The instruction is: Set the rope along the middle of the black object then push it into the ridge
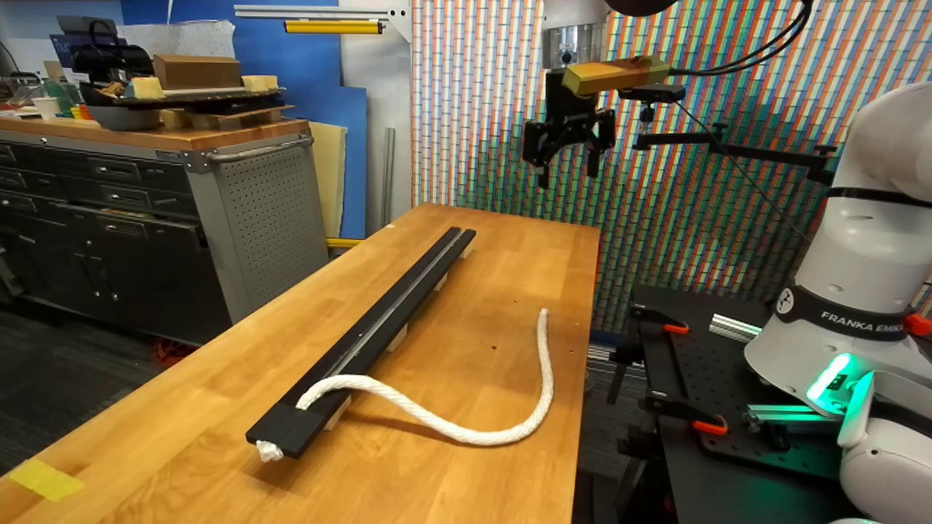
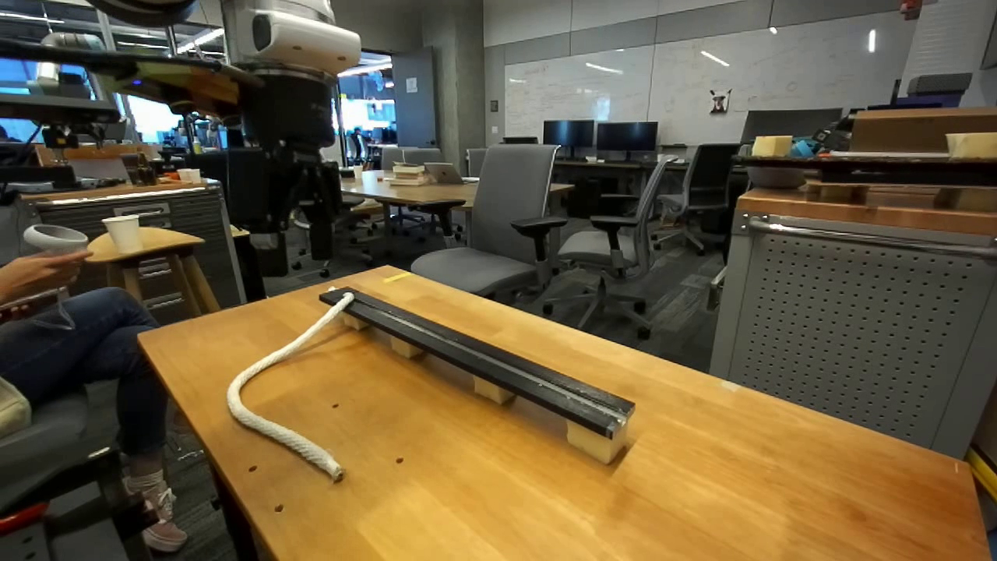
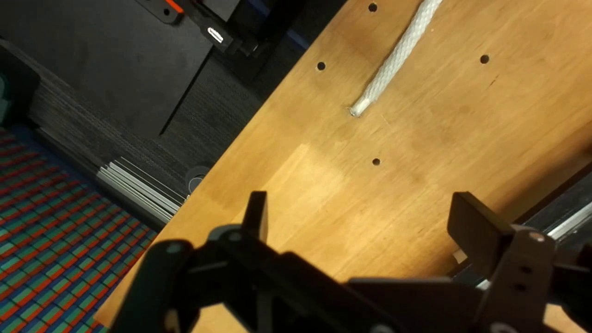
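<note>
The white rope lies in a curve on the table, its loose end off to the robot's side. Its opposite stretch enters the black object at one end, and a frayed white tip pokes out beyond that end. Along the rest of the bar the ridge shows with no rope in it. High above the table hangs my gripper, well apart from both things. In the wrist view my gripper stands wide open, only table between its pads; the rope's loose end is ahead, the bar at lower right.
Wooden blocks raise the bar off the table. Yellow tape sticks to a table corner. Clamps sit on the robot's black stand. A seated person is close to the table. A tool cart stands beyond it.
</note>
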`<state>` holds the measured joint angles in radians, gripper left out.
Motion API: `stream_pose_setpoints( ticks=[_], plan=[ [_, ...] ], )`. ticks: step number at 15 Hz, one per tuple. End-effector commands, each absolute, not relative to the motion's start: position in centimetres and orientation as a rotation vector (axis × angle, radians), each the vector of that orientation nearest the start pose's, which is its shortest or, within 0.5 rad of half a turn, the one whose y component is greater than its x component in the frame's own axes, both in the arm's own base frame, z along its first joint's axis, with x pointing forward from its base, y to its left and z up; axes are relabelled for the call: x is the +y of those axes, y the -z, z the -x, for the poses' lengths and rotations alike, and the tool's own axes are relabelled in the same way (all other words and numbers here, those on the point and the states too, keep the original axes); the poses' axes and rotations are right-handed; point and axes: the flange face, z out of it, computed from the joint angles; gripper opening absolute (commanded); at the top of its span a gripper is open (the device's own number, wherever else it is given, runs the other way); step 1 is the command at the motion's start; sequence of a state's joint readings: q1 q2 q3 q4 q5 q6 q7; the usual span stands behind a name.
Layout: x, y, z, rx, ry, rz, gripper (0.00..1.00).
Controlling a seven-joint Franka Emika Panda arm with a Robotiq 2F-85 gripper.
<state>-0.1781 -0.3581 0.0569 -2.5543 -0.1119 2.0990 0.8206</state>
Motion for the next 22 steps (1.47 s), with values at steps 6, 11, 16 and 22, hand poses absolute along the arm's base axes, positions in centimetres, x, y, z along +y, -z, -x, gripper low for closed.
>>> stream_pose_setpoints(
  ticks=[6,11,16,22],
  plan=[
    [-3.4,-38.2,-40.7,1.249,-0.096,3.035,1.00],
    [-3.9,-35.9,-40.4,1.610,-0.179,2.710,1.00],
    [-3.2,-31.6,-39.5,1.798,-0.052,2.487,1.00],
    [-2.7,-26.6,-40.0,1.908,0.117,2.354,1.00]
  ],
)
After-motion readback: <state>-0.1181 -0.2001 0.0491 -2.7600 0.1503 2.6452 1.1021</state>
